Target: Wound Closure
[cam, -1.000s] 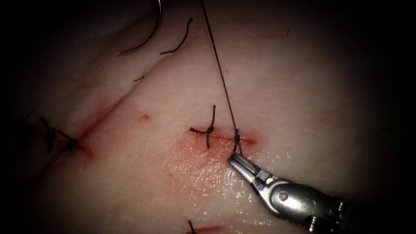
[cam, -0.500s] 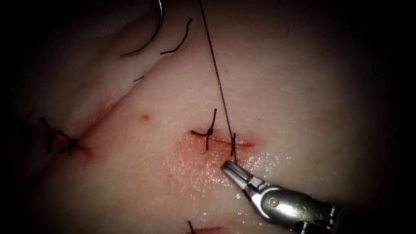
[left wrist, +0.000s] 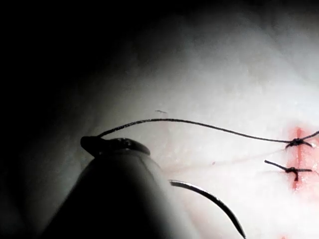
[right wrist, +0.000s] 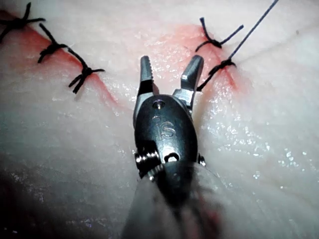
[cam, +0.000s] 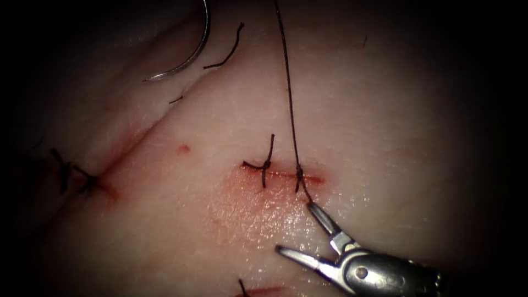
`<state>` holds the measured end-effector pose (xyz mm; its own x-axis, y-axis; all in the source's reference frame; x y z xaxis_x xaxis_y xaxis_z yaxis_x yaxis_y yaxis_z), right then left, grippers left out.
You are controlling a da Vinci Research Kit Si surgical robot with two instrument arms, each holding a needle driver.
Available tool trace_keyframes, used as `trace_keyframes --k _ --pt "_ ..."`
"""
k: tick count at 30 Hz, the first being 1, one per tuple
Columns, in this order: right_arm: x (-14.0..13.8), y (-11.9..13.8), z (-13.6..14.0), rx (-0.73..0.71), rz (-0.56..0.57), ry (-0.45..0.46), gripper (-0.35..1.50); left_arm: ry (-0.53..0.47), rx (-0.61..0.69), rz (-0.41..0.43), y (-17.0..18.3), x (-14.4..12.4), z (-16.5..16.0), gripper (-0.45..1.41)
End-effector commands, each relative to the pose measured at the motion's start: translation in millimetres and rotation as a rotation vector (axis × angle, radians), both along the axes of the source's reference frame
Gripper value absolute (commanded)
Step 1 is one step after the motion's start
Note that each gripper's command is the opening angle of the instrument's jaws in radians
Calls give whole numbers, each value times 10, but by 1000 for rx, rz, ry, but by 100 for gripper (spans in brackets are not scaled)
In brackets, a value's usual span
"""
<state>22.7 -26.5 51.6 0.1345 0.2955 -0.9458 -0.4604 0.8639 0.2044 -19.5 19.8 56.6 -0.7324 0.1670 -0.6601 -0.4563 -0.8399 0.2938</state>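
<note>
My right tool (cam: 297,228) stands open just below the cut (cam: 283,175) and holds nothing; its upper jaw tip lies by the short tail of the new knot (cam: 300,175). From that knot the thread (cam: 289,93) runs in a slight bow up and out of the endoscope view. In the left wrist view my left tool (left wrist: 97,144) is shut on the thread (left wrist: 199,123), which leads to the knot (left wrist: 296,143). The curved needle (cam: 190,55) sits free over the tissue up and left of the cut, outside the tissue, and no tool holds it. The right tool (right wrist: 171,62) also shows open beside the knot (right wrist: 227,63).
An older stitch (cam: 265,165) crosses the cut left of the new knot, and red fluid (cam: 247,201) stains the tissue below it. More stitches (cam: 77,179) sit far left. Cut ends of thread (cam: 225,52) lie near the needle (left wrist: 209,199).
My right tool's jaws, shut on the knot's short tail before, have opened and let it go. The long thread's upper part has swung slightly to the right.
</note>
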Motion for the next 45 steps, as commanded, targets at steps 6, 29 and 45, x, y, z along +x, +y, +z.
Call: trace_keyframes --k 6,29,45 --pt "5 26 -7 78 20 31 125 -35 0 -10 -15 -14 -38 -45" --pt "38 104 37 223 6 -59 126 -52 -36 27 -64 -49 -117 -45" --pt "52 115 59 226 11 -90 131 -54 -74 64 -93 -82 -156 -45"
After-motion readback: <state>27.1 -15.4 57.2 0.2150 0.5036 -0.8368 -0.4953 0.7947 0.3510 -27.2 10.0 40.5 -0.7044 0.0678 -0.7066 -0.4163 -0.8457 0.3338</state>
